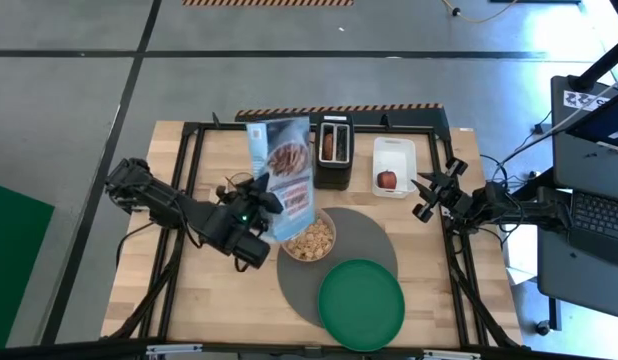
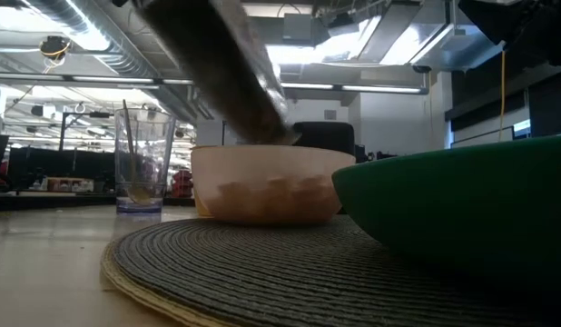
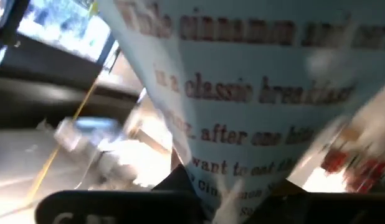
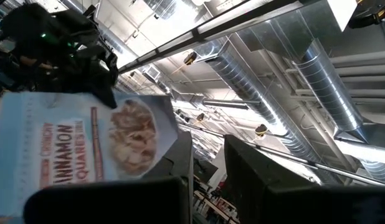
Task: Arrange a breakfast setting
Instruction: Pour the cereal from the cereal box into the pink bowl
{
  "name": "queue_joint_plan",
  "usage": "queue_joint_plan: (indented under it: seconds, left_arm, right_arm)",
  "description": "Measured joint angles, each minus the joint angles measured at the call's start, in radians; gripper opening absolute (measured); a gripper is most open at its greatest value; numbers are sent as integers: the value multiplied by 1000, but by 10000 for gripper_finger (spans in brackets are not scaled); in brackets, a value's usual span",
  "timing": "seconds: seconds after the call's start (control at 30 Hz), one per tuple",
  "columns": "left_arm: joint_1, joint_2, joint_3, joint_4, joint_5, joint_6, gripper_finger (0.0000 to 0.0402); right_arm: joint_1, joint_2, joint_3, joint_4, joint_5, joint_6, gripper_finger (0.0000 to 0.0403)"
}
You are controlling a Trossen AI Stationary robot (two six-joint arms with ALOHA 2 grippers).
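Pouring looks to be the step in hand: the left claw (image 1: 257, 212) is clamped on a cereal bag (image 1: 281, 175), tipped over the bowl (image 1: 310, 237), and the bowl already holds a heap of cereal. Bowl sits on the grey placemat (image 1: 374, 235), at its edge nearest the toaster (image 1: 333, 150). Green plate (image 1: 361, 304) lies on the same mat, on the far side of the bowl from the toaster, hanging partly over the mat's rim and bare.

So I'd call it halfway. What looks like the bagel (image 1: 329, 145) is sitting in the toaster slot, and the apple (image 1: 388, 180) waits in the white tray (image 1: 393, 150) just beside the toaster. A glass (image 2: 141, 162) with a thin stick or handle in it, maybe the spoon, stands beside the bowl, off the mat.

Right claw (image 1: 425, 195) hangs idle beyond the tray, holding nothing; its fingers are part open.

Bench (image 1: 229, 290) is pale wood with a black frame, on a grey concrete floor; silver ducts and strip lights overhead, desks at the back.
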Motion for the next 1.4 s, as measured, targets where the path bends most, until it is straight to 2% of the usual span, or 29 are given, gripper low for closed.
queue_joint_plan:
  seconds: [0.1, 0.17, 0.27, 0.33, 0.47, 0.63, 0.87, 0.97, 1.13, 1.23, 1.4]
  left_arm:
    - [1, -8, 2, 53, -15, -5, 27]
    - [-4, 2, 1, 16, -40, 25, 28]
    - [7, 5, 1, 45, 14, 1, 28]
    - [15, 5, -7, 56, -4, -3, 28]
    - [18, 4, -10, 41, -14, 21, 28]
    - [16, 4, 7, 42, -15, 11, 28]
    - [12, 4, 32, 42, -13, 19, 28]
    - [2, 4, 35, 44, -18, 22, 28]
    - [-26, 4, 35, 45, -14, 15, 28]
    - [-42, 4, 35, 31, 3, 23, 28]
    - [-44, 4, 35, 41, -26, 3, 28]
  right_arm:
    - [0, 0, 0, 0, 0, 0, 62]
    - [0, 0, 0, 0, 0, 0, 62]
    - [0, 0, 0, -1, -1, 6, 62]
    - [0, 1, 0, -5, -5, 48, 62]
    - [0, 77, 28, -40, 7, 83, 62]
    - [0, 354, 168, -21, -3, 83, 62]
    - [-21, 919, 501, -34, -15, -72, 62]
    - [-74, 1129, 670, -35, -119, -67, 62]
    - [-150, 1435, 905, -151, -306, 4, 62]
    - [-161, 1526, 1019, -252, -378, 4, 62]
    - [-155, 1472, 1100, -352, -397, -52, 62]
